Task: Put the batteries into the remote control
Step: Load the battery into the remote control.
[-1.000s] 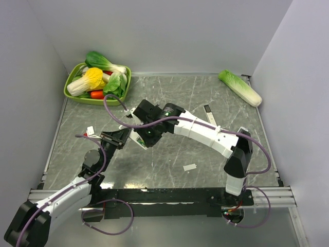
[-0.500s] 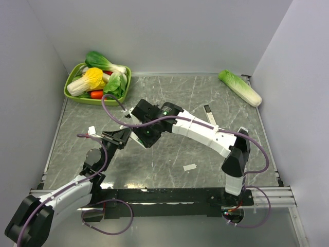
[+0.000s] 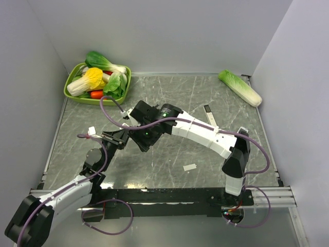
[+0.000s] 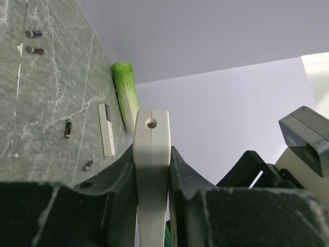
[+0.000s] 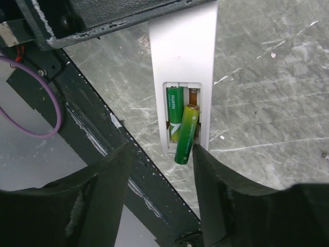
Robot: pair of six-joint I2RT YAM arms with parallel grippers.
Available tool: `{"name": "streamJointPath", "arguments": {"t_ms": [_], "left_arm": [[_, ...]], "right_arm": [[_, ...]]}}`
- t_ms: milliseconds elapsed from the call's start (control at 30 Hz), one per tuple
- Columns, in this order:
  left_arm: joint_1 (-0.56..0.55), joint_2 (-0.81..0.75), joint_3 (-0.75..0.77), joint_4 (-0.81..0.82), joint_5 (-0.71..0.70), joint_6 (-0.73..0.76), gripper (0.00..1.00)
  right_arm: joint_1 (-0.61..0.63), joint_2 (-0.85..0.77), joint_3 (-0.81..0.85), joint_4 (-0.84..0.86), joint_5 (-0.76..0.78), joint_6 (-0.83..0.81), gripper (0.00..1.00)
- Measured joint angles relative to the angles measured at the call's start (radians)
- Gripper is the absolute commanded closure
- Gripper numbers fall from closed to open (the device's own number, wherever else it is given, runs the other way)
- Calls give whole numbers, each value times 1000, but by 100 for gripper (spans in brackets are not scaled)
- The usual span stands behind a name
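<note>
- While I watch from above, the green tray (image 3: 77, 98) at far left holds leafy vegetables (image 3: 105, 67) and a yellow one.
- Next along, the left gripper (image 3: 115, 139) pinches the remote control (image 4: 151, 134) on its edge.
- Beside it, the right gripper (image 5: 160, 154) has just spread its jaws, releasing the second of the batteries (image 5: 187, 135).
- Inside the battery recess (image 5: 193, 95), one seated battery (image 5: 174, 110) lies flat. The second sits tilted with an end poking out, so I judge it needs pressing home.
</note>
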Motion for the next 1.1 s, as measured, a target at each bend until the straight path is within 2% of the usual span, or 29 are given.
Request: {"name": "streamJointPath", "arguments": {"t_ms": [200, 333, 600, 900, 1100], "left_arm": [[1, 47, 0, 34, 6, -61, 98], [1, 75, 0, 69, 45, -101, 98], [0, 49, 0, 103, 116, -134, 98], [2, -27, 0, 15, 186, -119, 98], [4, 19, 0, -1, 258, -118, 99]], "right_arm": [[3, -46, -39, 37, 3, -11, 25], [3, -134, -128, 98, 28, -60, 24], [-43, -424, -373, 273, 6, -177, 27], [-95, -739, -718, 563, -222, -370, 39], [-124, -781, -777, 681, -440, -489, 43]]}}
